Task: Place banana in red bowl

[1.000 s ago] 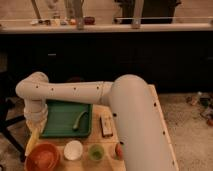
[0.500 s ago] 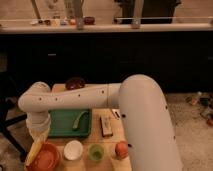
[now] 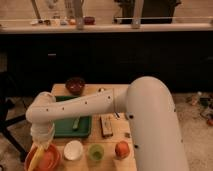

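Note:
The red bowl [image 3: 47, 161] stands at the table's front left corner. The pale yellow banana [image 3: 35, 158] hangs slanted from my gripper over the bowl's left side, with its lower end over the left rim. My gripper [image 3: 41, 146] hangs from the white wrist [image 3: 43, 131] straight above the bowl, right at the banana's upper end. The wrist hides where the two meet.
A green tray [image 3: 65, 129] behind the bowl holds a curved green vegetable [image 3: 76, 123]. A dark maroon bowl [image 3: 75, 85] stands at the back. A small white bowl [image 3: 73, 150], a green cup [image 3: 95, 151], an orange fruit [image 3: 122, 149] and a brown block [image 3: 106, 125] lie on the wooden table [image 3: 112, 139].
The arm has swung down over the red bowl. The banana was already in view at the bowl before and now hangs lower over it.

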You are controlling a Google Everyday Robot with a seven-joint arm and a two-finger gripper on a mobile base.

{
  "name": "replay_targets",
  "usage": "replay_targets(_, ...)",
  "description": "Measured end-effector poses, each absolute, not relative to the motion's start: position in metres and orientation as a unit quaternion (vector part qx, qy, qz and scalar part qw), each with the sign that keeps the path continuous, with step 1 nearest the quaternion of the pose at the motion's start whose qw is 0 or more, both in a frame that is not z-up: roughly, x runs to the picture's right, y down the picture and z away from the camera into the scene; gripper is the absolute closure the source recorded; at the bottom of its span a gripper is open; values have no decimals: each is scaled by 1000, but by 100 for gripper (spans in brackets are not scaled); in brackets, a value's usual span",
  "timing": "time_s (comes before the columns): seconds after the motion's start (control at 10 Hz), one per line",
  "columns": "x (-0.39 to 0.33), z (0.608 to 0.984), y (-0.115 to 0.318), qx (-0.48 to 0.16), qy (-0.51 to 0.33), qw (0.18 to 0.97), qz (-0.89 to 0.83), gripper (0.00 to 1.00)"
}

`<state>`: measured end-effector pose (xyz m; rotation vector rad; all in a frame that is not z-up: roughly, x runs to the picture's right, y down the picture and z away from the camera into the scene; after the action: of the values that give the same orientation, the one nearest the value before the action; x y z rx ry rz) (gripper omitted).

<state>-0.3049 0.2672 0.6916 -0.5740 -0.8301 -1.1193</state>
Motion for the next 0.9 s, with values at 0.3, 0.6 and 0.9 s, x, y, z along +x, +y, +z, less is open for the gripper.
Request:
replay_targets(0.3,-306,699,280,-251,-401,713,-518,100)
replay_targets(0.6,-309,701,282,-250,-410,703,-525,96)
replay_targets(0.9,-309,701,282,-250,-409,703,-525,96)
